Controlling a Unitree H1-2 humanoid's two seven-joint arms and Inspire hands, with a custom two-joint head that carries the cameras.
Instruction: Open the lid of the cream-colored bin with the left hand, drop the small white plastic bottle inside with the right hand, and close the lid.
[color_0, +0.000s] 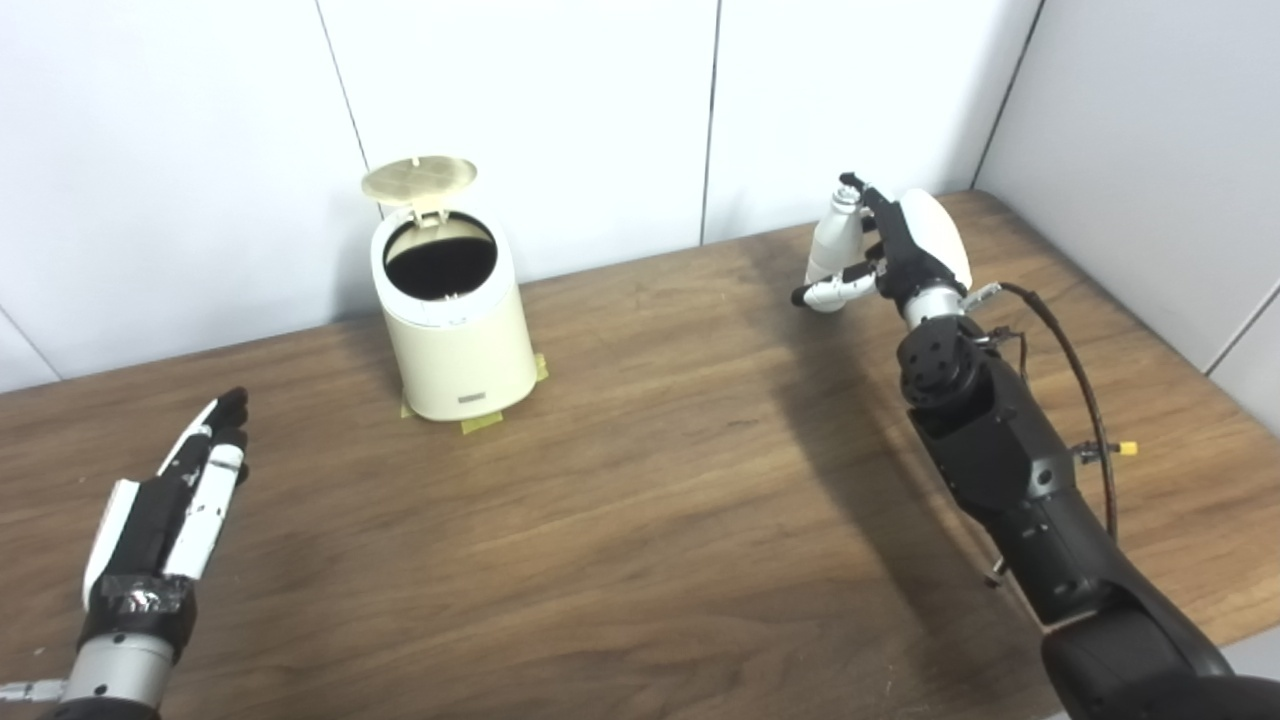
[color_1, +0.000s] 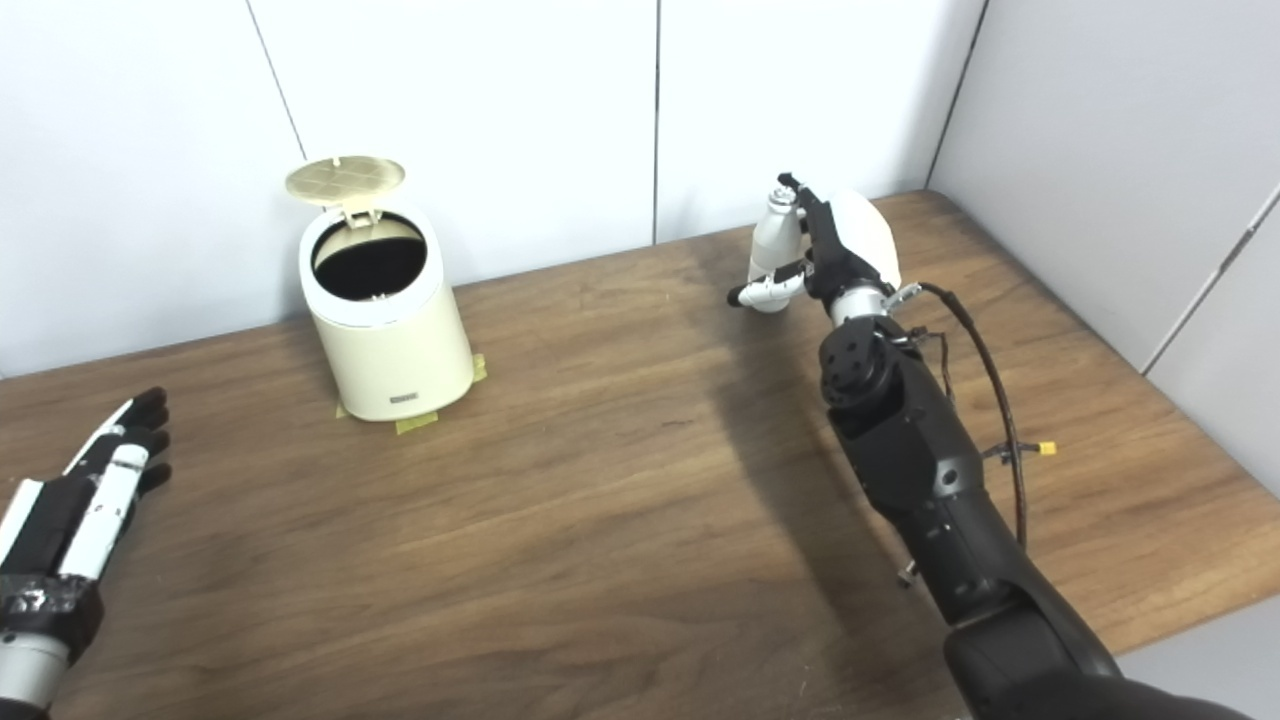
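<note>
At the right hand (color_0: 905, 250), near the far edge of the table, the bottle (color_0: 830, 245) stands upright with fingers and thumb still open beside its body. Well off to that hand's left, near the back wall, sits the bin (color_0: 455, 320), its lid (color_0: 420, 178) tipped up on the rear hinge and its dark inside showing. Bits of yellow tape (color_0: 480, 424) peek out under its base. The left hand (color_0: 165, 520) hovers low over the near left part of the table (color_0: 640, 520), fingers straight and close together, holding nothing, the bin ahead of it and to its right. The tabletop is brown wood grain; pale panelled walls (color_0: 560, 110) close in behind and on the right.
</note>
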